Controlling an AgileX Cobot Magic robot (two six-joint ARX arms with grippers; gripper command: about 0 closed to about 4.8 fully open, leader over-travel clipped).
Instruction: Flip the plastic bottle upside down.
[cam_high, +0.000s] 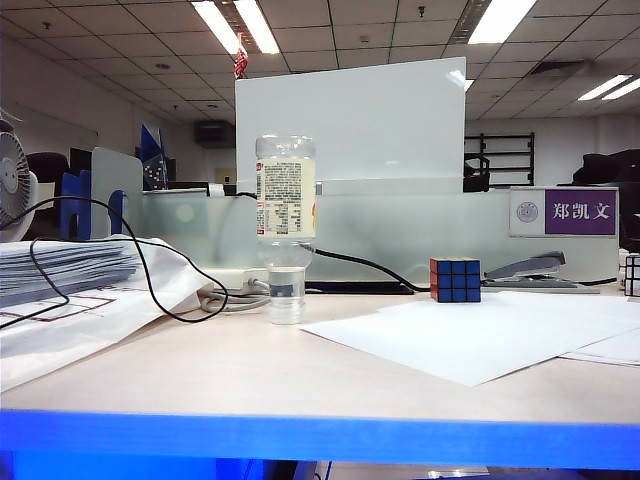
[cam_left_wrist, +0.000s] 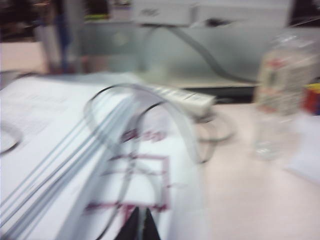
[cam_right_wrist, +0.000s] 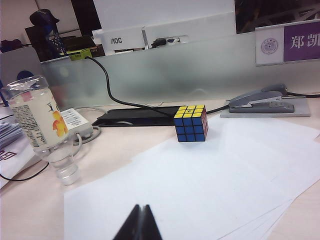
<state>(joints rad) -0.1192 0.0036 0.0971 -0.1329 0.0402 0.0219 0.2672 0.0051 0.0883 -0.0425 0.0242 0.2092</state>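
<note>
In the exterior view the plastic bottle (cam_high: 286, 232) stood upside down on its cap on the surface (cam_high: 250, 370), well apart from the Rubik's cube (cam_high: 455, 279) and beside a sheet of white paper (cam_high: 480, 335); neither arm appeared there. Only the left wrist view, which was blurred, showed the left end effector (cam_left_wrist: 139, 225) pressed together over a stack of papers (cam_left_wrist: 75, 165). The right wrist view alone showed the right end effector (cam_right_wrist: 140, 222) pressed together, holding nothing, above the white paper, with a stapler (cam_right_wrist: 262, 99) behind the cube.
</note>
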